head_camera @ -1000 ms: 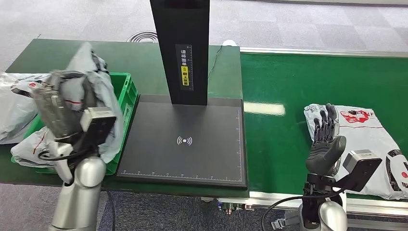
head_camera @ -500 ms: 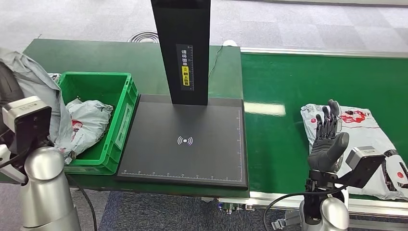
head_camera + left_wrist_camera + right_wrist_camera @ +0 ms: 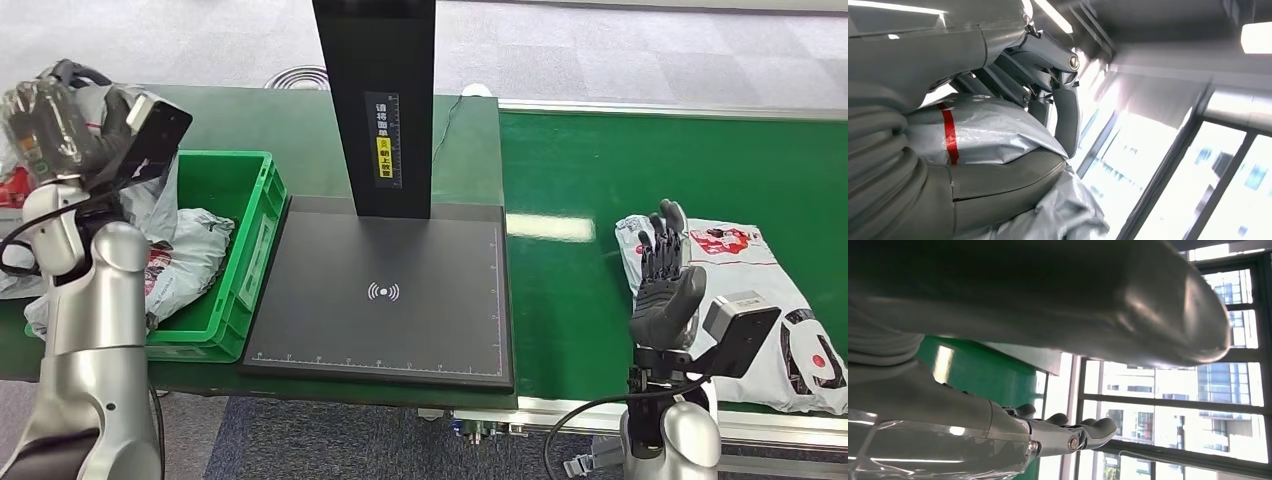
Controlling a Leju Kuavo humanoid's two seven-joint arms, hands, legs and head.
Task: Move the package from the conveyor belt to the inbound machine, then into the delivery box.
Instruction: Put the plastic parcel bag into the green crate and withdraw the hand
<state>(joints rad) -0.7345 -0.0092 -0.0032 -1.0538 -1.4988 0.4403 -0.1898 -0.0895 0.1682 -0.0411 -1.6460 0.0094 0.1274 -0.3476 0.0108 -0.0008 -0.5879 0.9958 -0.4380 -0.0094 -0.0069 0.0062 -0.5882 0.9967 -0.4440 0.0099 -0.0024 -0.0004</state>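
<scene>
I see my left arm bent upward with the left hand [image 3: 45, 125] raised high, out past the far left corner of the green crate [image 3: 250, 215]. Its fingers [image 3: 1068, 117] are wrapped around a grey plastic package [image 3: 988, 132] with a red stripe, the thumb pressing it from below. More grey bags lie inside the crate. My right hand [image 3: 668, 275] stands upright above the conveyor belt [image 3: 600, 180], palm facing me, fingers straight and slightly apart, holding nothing. A white mailer bag [image 3: 770, 290] lies flat on the belt just behind it. The black inbound machine [image 3: 385, 290] sits between crate and belt on the worktop [image 3: 280, 120].
</scene>
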